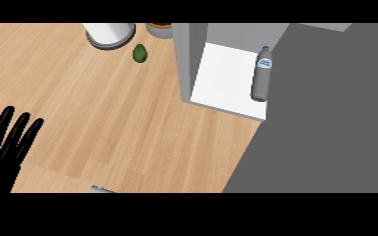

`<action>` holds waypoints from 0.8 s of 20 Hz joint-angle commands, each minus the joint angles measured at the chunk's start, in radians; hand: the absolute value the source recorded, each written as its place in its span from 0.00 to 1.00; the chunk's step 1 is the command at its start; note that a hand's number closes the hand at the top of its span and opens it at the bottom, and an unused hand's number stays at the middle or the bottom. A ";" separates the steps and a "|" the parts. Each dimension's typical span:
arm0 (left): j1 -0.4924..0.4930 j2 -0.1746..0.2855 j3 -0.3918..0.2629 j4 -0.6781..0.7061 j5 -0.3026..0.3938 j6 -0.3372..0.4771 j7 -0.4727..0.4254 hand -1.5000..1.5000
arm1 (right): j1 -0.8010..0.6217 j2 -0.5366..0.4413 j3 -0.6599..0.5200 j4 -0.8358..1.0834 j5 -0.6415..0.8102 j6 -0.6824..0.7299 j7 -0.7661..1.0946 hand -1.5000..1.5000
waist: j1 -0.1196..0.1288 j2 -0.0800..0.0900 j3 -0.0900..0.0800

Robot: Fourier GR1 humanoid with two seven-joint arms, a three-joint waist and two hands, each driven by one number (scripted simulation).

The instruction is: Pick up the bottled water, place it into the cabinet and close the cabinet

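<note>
Bottled water (260, 77) sitting inside the cabinet (187, 55) on its white shelf (221, 80) at two o'clock, cap pointing toward twelve, left hand (15, 140) resting at eight o'clock, fingers straight and spread, holding nothing, green fruit (139, 53) sitting at eleven.

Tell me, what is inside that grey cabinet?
One water bottle sits on the white floor of the cabinet, by its right edge. The grey door hides anything further right.

A kitchen, shown by its wooden counter (111, 125) and cabinet (186, 65).
</note>
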 commanded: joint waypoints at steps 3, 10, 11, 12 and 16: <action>0.000 0.012 0.015 0.016 0.012 -0.013 0.007 0.00 | -0.106 0.019 0.109 -0.018 0.040 0.021 0.110 1.00 | -0.001 0.000 -0.004; -0.010 0.019 0.026 0.027 0.018 -0.034 0.006 0.00 | -0.149 0.026 0.078 -0.011 0.011 0.014 0.113 1.00 | -0.008 0.009 -0.007; -0.009 0.017 0.028 0.020 0.019 -0.026 0.006 0.00 | -0.143 0.034 0.078 -0.004 0.000 0.007 0.113 1.00 | -0.006 0.010 -0.004; -0.005 0.019 0.024 0.023 0.024 -0.037 0.008 0.00 | -0.139 0.039 0.075 0.004 -0.011 0.001 0.114 1.00 | -0.004 0.015 -0.005; -0.006 0.019 0.030 0.033 0.027 -0.047 0.004 0.00 | -0.121 0.050 0.093 0.024 -0.046 0.001 0.122 1.00 | 0.003 0.026 -0.005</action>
